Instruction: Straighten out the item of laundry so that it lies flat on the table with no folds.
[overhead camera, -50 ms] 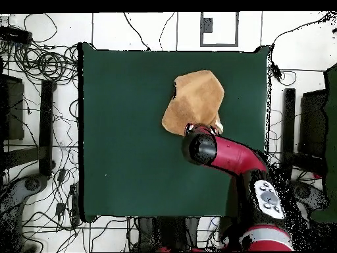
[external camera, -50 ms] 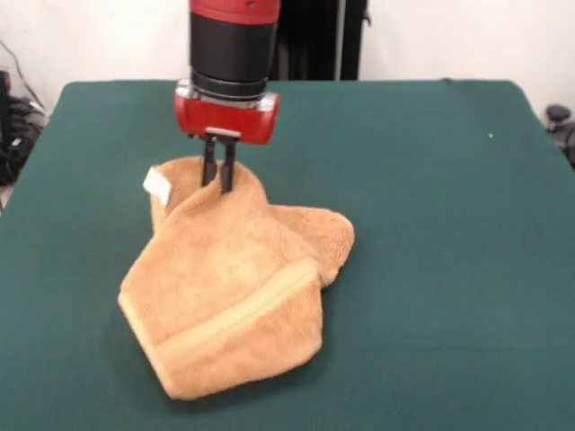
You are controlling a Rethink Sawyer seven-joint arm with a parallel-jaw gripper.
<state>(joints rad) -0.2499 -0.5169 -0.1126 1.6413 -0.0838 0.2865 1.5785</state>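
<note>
My fingers pinch the folded towel at its far edge; soft, light, limp, best held by a corner

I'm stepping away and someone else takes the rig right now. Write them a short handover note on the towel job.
Gripper: fingers close together, tips down at the towel's far edge beside the white tag; whether it has cloth pinched I cannot tell.
Towel: crumpled and folded over itself on the green table, one band stripe showing across the top layer.
Done: nothing flattened yet.
Left: pull the folded layers open and spread the towel flat with no folds.
</note>
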